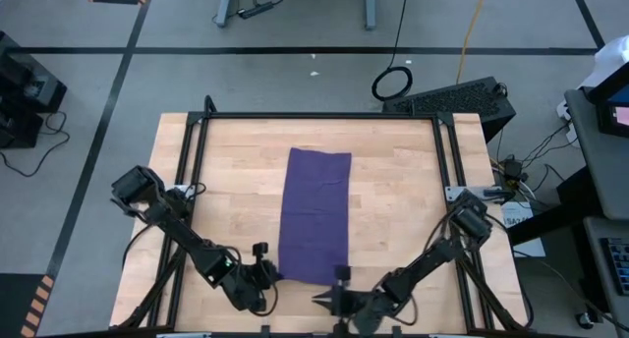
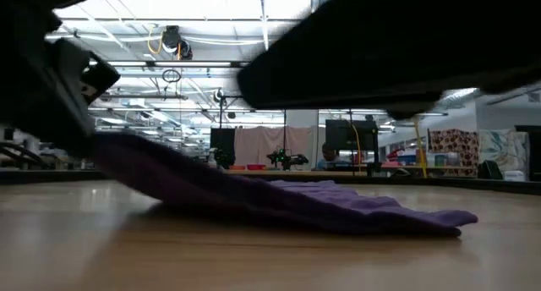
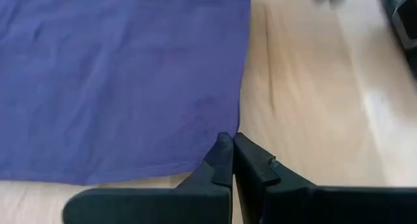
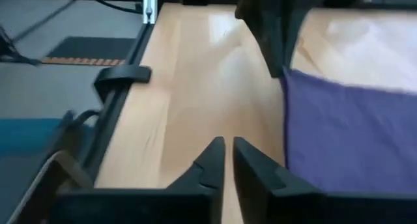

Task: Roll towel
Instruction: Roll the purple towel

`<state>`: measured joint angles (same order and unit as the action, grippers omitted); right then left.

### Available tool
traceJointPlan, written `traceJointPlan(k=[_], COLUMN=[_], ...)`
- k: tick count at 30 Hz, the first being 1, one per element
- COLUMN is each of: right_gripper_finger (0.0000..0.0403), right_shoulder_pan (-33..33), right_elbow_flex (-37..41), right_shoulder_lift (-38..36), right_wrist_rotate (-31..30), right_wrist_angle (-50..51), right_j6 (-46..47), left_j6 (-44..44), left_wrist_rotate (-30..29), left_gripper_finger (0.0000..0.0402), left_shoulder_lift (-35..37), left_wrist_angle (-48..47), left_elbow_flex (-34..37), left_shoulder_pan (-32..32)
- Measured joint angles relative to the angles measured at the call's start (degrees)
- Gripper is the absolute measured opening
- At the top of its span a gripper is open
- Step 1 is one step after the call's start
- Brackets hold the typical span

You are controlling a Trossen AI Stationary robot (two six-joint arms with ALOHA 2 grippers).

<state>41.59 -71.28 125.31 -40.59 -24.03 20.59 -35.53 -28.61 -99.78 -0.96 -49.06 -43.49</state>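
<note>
My fingers (image 3: 225,160) are matte black. The towel (image 1: 315,215) is plain solid purple, unpatterned. The table (image 1: 403,191) is pale wood with faint grain.

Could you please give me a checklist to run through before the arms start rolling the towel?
1. Left end effector shut on a corner of the towel: ok.
2. Right end effector gripping the towel: not ok; its fingers are slightly apart over the bare table beside the cloth.
3. Towel spread out without folds: ok in the high view.
4. Towel lying fully on the wood: not ok; one end is raised in the low view.
</note>
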Motion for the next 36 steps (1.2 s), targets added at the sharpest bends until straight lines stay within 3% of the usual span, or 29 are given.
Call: traceJointPlan(k=[6, 11, 15, 27, 36], right_gripper_finger=[0.0117, 0.0172, 0.0189, 0.016, 0.0056], right_shoulder_pan=[-2.3, -3.1, -3.7, -7.2, -7.9], right_elbow_flex=[-11.1, -15.4, -15.5, -15.5, -15.5], right_shoulder_lift=[4.2, 5.6, 5.7, 5.7, 5.7], right_wrist_rotate=[-8.0, -7.2, -7.4, -2.6, -2.7], right_wrist_angle=[13.9, 20.4, 23.2, 25.6, 26.1], right_j6=[-3.3, -3.5, -3.5, 0.4, 4.3], left_j6=[-0.7, -1.7, -1.9, -3.1, -0.9], left_wrist_rotate=[1.0, 3.2, 3.3, 4.2, 3.2], left_gripper_finger=[0.0003, 0.0003, 0.0002, 0.0002, 0.0002], left_shoulder_lift=[1.5, 1.5, 1.5, 1.5, 1.5], left_wrist_angle=[0.2, 0.4, 1.0, 2.9, 3.5], left_elbow_flex=[0.0, 0.0, 0.0, 0.0, -0.1], left_shoulder_pan=[0.7, 1.5, 1.9, 2.2, 2.2])
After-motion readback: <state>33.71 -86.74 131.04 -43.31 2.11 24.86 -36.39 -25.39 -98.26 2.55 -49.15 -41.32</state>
